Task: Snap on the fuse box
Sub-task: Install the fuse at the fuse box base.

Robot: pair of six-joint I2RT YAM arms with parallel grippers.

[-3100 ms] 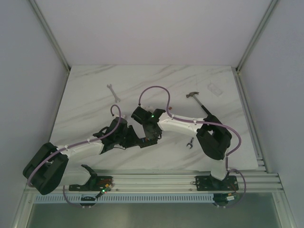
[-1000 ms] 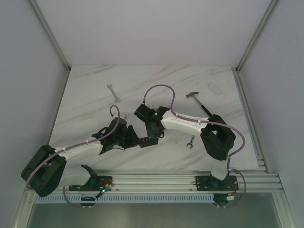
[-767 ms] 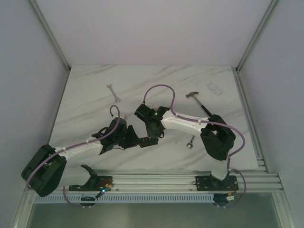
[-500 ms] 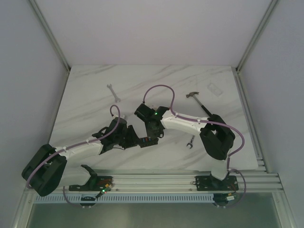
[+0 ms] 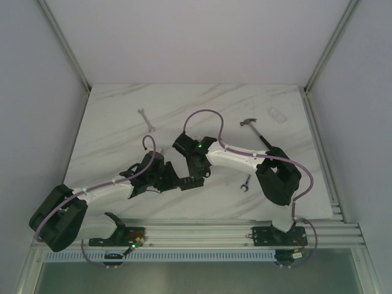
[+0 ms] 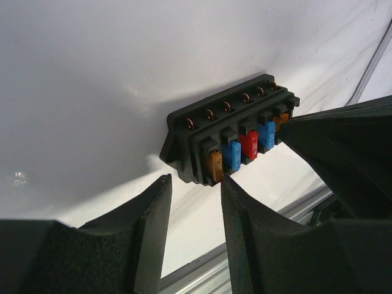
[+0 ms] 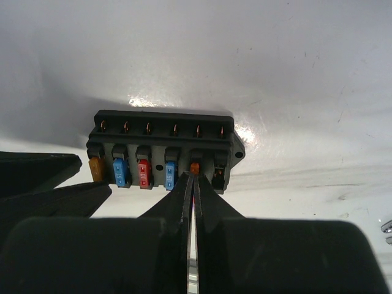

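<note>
The fuse box lies on the table between the grippers; the right gripper has its fingers pressed together at an orange fuse; the left gripper has its fingers spread about the box's end, and I cannot tell whether they grip it; the hammer and the wrench lie well apart.

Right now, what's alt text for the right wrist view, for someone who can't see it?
The right tool, tips closed, meets a small orange fuse in a black fuse box on a white table. Fingers of the left tool sit at the picture's left.

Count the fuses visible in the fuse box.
5, in one row on the fuse box: end orange fuse, blue fuse, red fuse, second blue fuse, small orange fuse at the right gripper's tips. Last slot looks empty.
</note>
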